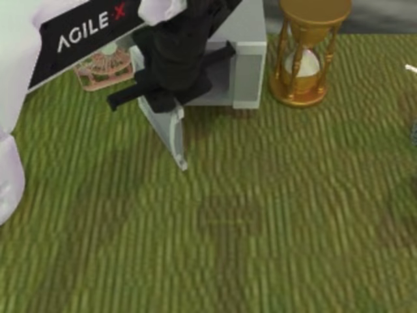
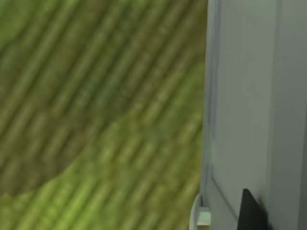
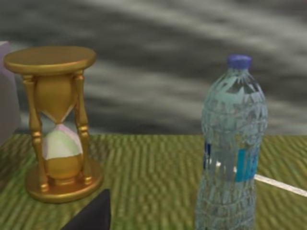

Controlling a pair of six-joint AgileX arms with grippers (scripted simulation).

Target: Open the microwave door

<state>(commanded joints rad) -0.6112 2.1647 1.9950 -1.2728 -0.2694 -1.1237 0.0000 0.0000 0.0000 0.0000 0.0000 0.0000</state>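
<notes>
At the worktop's [image 1: 260, 228] far left, one microwave [image 1: 251, 39] stands with its one microwave door [image 1: 171, 130] swung out toward the near side, the left gripper [image 1: 172, 72] above it, jaws in sight. One hourglass [image 1: 306, 52] stands just right; one water bottle [image 3: 232, 148] farther right.

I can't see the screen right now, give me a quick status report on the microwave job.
Left gripper at the microwave door. Door swung out from the microwave. Right arm out of the top view. Hourglass beside the microwave, clear of the door.
</notes>
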